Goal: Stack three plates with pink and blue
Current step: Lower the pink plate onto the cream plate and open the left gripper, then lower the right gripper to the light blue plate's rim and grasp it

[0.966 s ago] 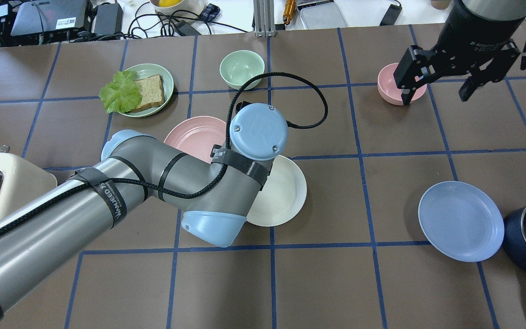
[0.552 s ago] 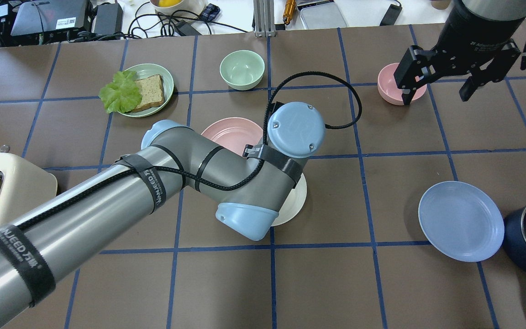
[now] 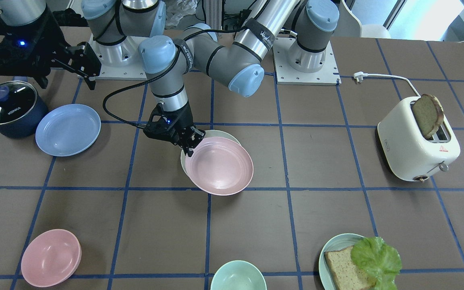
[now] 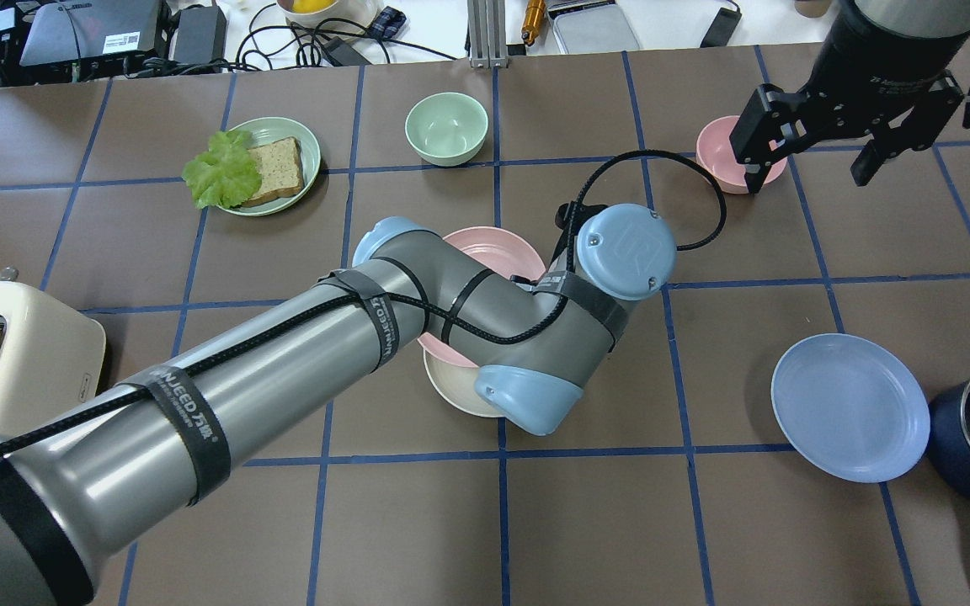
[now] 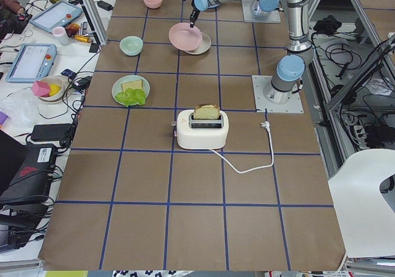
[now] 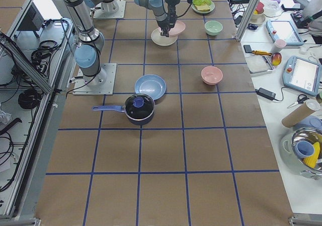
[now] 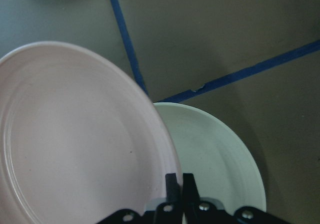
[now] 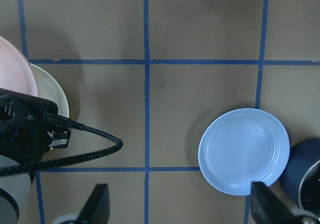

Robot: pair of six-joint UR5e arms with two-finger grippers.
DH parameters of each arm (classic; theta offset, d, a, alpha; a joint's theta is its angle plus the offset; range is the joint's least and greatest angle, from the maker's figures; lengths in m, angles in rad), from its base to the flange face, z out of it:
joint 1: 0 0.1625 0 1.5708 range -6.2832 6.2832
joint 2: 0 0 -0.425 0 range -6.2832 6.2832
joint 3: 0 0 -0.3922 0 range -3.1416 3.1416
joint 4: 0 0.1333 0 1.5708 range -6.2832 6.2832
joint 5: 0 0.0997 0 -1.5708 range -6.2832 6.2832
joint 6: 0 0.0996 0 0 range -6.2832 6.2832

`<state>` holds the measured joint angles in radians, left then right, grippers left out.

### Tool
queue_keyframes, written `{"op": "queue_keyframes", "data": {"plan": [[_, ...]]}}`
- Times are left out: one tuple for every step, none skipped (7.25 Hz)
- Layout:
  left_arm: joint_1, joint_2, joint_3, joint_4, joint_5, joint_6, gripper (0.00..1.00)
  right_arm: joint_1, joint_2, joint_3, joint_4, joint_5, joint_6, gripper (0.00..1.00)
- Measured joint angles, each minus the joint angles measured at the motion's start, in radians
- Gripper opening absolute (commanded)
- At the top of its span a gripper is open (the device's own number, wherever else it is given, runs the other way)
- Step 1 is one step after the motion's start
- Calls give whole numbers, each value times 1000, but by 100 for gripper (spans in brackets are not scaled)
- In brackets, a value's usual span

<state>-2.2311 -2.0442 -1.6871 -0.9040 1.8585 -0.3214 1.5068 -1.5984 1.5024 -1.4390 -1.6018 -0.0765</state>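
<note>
Writing: "KONKA" is read on the dark blue pot's glass lid, both in the front-facing view and in the overhead view. A black strap (image 3: 261, 34) on the left arm is printed "WANJEED". A red triangle label is seen on the toaster (image 3: 417, 145); its text is too small to read.

Jaws: the left gripper (image 3: 190, 149) is closed on the rim of the pink plate (image 3: 219, 166), with one finger on each face of the rim, as shown close up in the left wrist view. The pink plate is held over the cream plate (image 3: 216, 133), covering much of it. Contact between the two plates cannot be judged. The right gripper (image 4: 807, 167) is held wide open with nothing between its fingers, high over the far right of the table (image 4: 586, 522), partly in front of the pink bowl (image 4: 725, 156).

The blue plate (image 4: 850, 407) is laid flat on the near right of the table, just beside the pot and well apart from the other two plates.

Views: in the overhead view the left gripper and most of both middle plates are hidden by the left arm. The grip is shown in the front-facing and left wrist views, and small in the left and right views. The blue plate is framed between the open fingers in the right wrist view.
</note>
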Motion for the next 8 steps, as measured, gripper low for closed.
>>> {"op": "queue_keyframes", "data": {"plan": [[-6, -3, 5, -48, 3, -34, 0, 0, 0, 1, 0, -2, 0, 100], [-10, 2, 9, -90, 3, -73, 0, -1, 0, 3, 0, -3, 0, 100], [-14, -3, 21, -115, -1, -123, 0, -2, 0, 4, -3, -4, -1, 100], [-21, -12, 46, -154, -5, -172, 0, -8, 6, 6, -5, -7, -8, 100], [-27, -19, 83, -223, -8, -216, 0, -30, 19, 8, -4, -9, -32, 100], [-31, -23, 118, -292, -11, -245, 0, -75, 36, 12, 0, -9, -92, 100], [-33, -28, 139, -327, -13, -259, 0, -122, 47, 26, 0, -9, -169, 100], [-34, -41, 149, -337, -15, -266, 0, -161, 55, 60, -5, -9, -264, 100]]}}
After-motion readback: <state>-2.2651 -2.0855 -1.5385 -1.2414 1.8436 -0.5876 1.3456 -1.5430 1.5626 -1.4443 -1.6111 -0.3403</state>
